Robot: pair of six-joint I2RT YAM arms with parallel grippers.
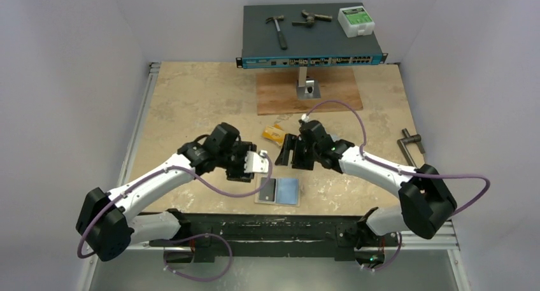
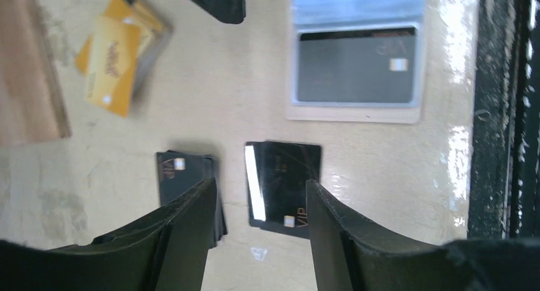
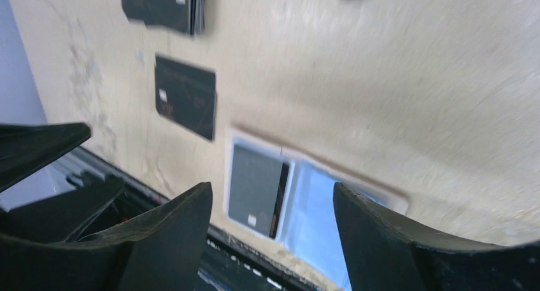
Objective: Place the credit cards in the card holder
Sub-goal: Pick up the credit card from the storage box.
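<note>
The card holder [image 1: 279, 191] lies open near the table's front edge, and a dark grey card [image 2: 356, 68] sits in its grey left pocket beside the light-blue pocket [image 3: 321, 208]. On the table below my left gripper [image 2: 261, 188] lie two overlapping dark cards, the top one marked VIP [image 2: 283, 183], and a stack of dark credit cards [image 2: 181, 173]. That left gripper [image 1: 257, 163] is open and holds nothing. Orange credit cards [image 2: 118, 52] lie further back [image 1: 274, 134]. My right gripper [image 3: 272, 192] hangs open and empty above the card holder [image 3: 299, 195], at centre in the top view [image 1: 288, 152].
A network switch [image 1: 312, 33] at the back carries a hammer [image 1: 277, 28] and a white box [image 1: 355, 20]. In front of it lies a wooden board [image 1: 309, 90]. A metal tool [image 1: 411, 141] rests at the right. A black rail [image 2: 503, 113] runs along the near edge.
</note>
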